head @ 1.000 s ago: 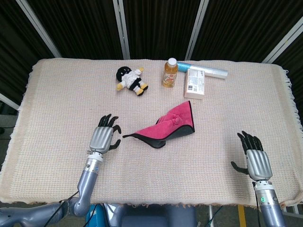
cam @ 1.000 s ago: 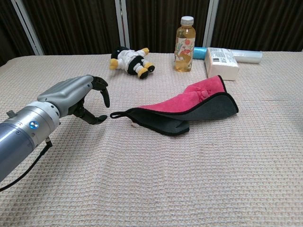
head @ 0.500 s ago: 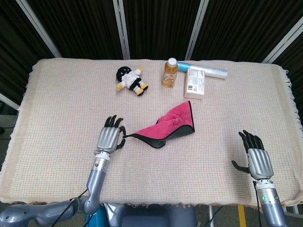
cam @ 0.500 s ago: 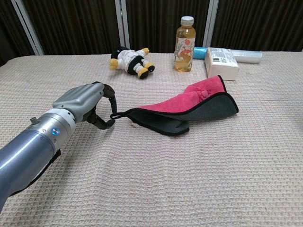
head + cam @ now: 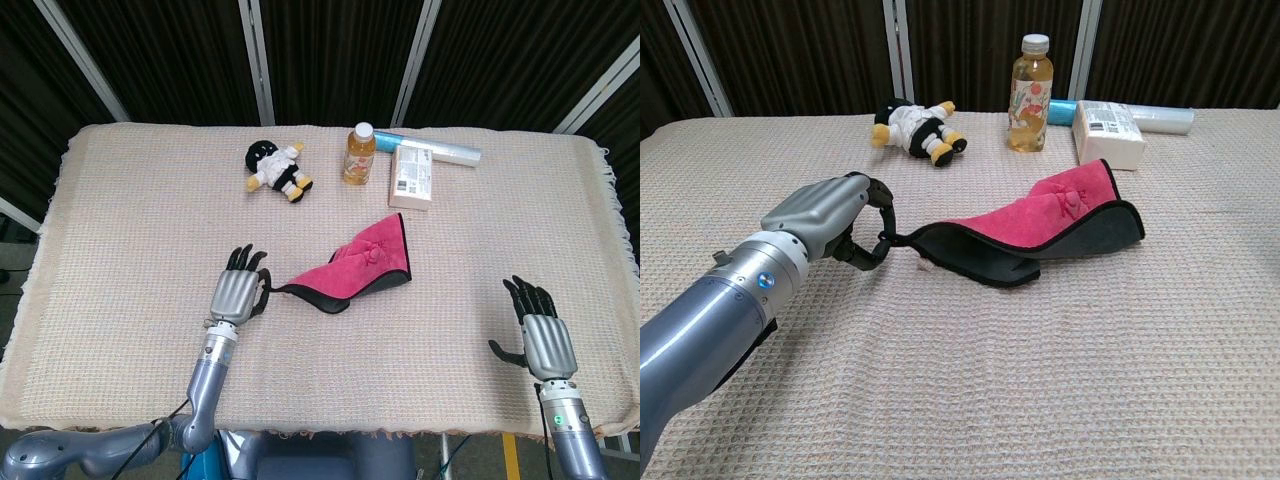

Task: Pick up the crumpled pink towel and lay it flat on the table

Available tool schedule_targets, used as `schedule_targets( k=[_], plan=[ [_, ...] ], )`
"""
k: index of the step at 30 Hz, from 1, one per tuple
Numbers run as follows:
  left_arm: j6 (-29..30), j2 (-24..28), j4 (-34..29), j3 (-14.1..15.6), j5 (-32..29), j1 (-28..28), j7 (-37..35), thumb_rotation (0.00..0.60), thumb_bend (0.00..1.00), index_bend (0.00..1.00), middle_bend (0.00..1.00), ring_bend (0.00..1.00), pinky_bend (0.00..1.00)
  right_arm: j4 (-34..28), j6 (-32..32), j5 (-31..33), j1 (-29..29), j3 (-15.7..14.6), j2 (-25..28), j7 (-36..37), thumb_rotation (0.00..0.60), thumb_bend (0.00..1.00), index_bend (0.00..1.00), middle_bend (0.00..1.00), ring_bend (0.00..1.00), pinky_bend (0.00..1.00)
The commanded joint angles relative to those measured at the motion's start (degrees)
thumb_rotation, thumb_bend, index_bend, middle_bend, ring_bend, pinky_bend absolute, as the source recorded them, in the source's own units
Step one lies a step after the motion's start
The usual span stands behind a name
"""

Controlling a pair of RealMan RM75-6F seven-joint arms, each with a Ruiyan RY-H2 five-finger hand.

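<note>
The pink towel (image 5: 360, 262) with a dark underside lies folded and crumpled near the middle of the table; the chest view shows its pink top (image 5: 1040, 215). My left hand (image 5: 237, 292) is at the towel's pointed left corner. In the chest view the left hand (image 5: 835, 215) has its fingers curled around that corner tip and pinches it. My right hand (image 5: 540, 335) hovers over the table's front right, well away from the towel, fingers apart and holding nothing.
A small plush doll (image 5: 277, 168) lies at the back left of centre. A juice bottle (image 5: 360, 155), a white box (image 5: 413, 178) and a plastic-wrapped roll (image 5: 450, 150) stand behind the towel. A woven beige cloth (image 5: 120, 220) covers the table.
My left hand moved right to the towel's left corner and closed its fingers on the tip. The corner has shifted slightly. The right hand barely moved.
</note>
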Motion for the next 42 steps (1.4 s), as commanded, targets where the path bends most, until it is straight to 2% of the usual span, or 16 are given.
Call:
schedule_targets(
  k=[1, 6, 13, 18, 22, 28, 33, 37, 42],
  plan=[
    [0.6, 0.9, -0.7, 0.1, 0.9, 0.0, -0.3, 0.6, 0.57, 0.56, 0.16, 0.0, 0.0, 0.1, -0.2, 0.2, 0.1, 0.0, -0.1, -0.1, 0.6, 0.23, 0.0, 0.0, 0.0, 0.0],
    [1.8, 3.8, -3.5, -0.7, 3.1, -0.6, -0.2, 0.6, 0.57, 0.56, 0.16, 0.0, 0.0, 0.2, -0.8, 0.8, 0.3, 0.1, -0.3, -0.3, 0.6, 0.23, 0.0, 0.0, 0.0, 0.0],
    [0.9, 9.5, -10.0, -4.7, 5.8, -4.7, 4.9, 0.6, 0.57, 0.56, 0.16, 0.0, 0.0, -0.7, -1.9, 1.7, 1.2, 1.1, -0.4, 1.1, 0.6, 0.23, 0.0, 0.0, 0.0, 0.0],
    [-4.3, 12.2, -16.0, -10.3, 0.1, -11.0, 13.2, 0.6, 0.57, 0.57, 0.16, 0.0, 0.0, -2.5, -4.6, 3.2, 3.0, 2.5, -0.1, 2.2, 0.6, 0.23, 0.0, 0.0, 0.0, 0.0],
    [-6.5, 11.6, -17.2, -15.0, -6.5, -17.3, 20.2, 0.6, 0.57, 0.57, 0.16, 0.0, 0.0, -5.1, -6.8, 5.0, 4.7, 4.1, 0.5, 2.3, 0.6, 0.23, 0.0, 0.0, 0.0, 0.0],
    [-6.9, 9.2, -15.0, -22.0, -16.3, -27.4, 26.9, 0.6, 0.57, 0.57, 0.17, 0.0, 0.0, -8.0, -8.8, 8.1, 6.6, 6.5, 1.2, 1.9, 0.6, 0.23, 0.0, 0.0, 0.0, 0.0],
    [-6.5, 7.3, -11.3, -26.3, -21.5, -35.1, 29.1, 0.6, 0.57, 0.58, 0.17, 0.0, 0.0, -9.5, -9.8, 10.6, 7.7, 7.9, 0.9, 2.3, 0.6, 0.23, 0.01, 0.0, 0.0, 0.0],
    [-5.7, 5.8, -7.6, -27.9, -25.0, -40.5, 29.5, 0.6, 0.57, 0.58, 0.17, 0.0, 0.0, -10.5, -11.3, 13.1, 8.6, 8.7, 0.7, 2.7, 0.6, 0.23, 0.08, 0.0, 0.0, 0.0],
    [-4.9, 4.7, -3.1, -27.6, -27.7, -45.5, 28.6, 0.6, 0.57, 0.58, 0.17, 0.0, 0.0, -11.7, -11.7, 15.8, 9.5, 8.7, -0.5, 0.6, 0.6, 0.23, 0.13, 0.0, 0.0, 0.0]
  ],
)
